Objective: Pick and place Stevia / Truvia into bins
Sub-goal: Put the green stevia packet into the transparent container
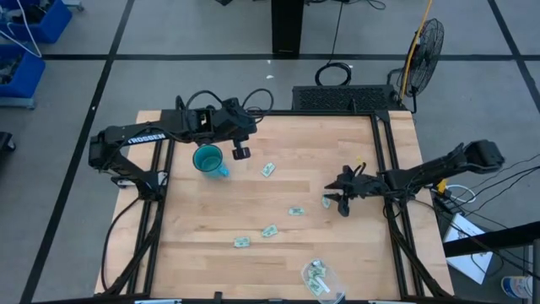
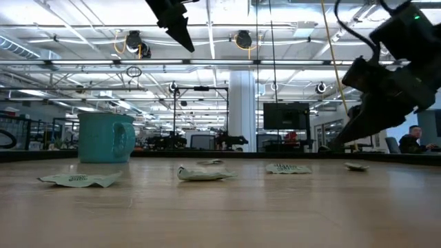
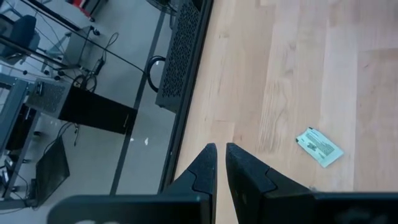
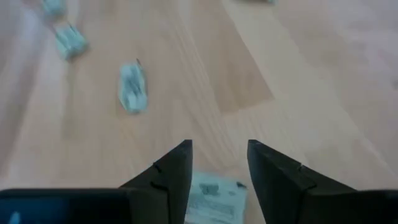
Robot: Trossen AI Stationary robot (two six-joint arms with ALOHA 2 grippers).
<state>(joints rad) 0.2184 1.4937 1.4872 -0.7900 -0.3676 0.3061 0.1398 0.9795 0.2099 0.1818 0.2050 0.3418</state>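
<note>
A pale wooden table (image 1: 278, 181) with a black frame stands on a grey floor, with a large open workshop of ceiling lights and monitors behind it. A black fan (image 1: 424, 46) stands past the far right corner.

Green-and-white sachets lie flat and scattered over the table's middle and near half. One (image 1: 268, 170) sits just right of the teal mug (image 1: 207, 160), its long axis tilted diagonally. Another (image 1: 296, 211) lies near the centre, roughly crosswise. Two more, one (image 1: 269, 230) and another (image 1: 242, 242), lie nearer the front edge, the right one slanted, the left one nearly crosswise. The clear plastic tub (image 1: 319, 280) sits at the front edge, right of centre, with sachets inside. The mug stands upright in the far left part of the table, handle toward the near right.

The left arm reaches in from the left edge, elbow bent, its left gripper (image 1: 240, 153) hanging above the table just right of the mug. Its fingers are nearly together with only a thin gap, gripping nothing.

The right arm stretches in low from the right edge. The right gripper (image 1: 336, 201) points down at the table right of centre, fingers spread apart astride a sachet (image 4: 212, 196) lying flat between the tips; they are not closed on it.

Bare wood stays open across the centre and along the far edge.
</note>
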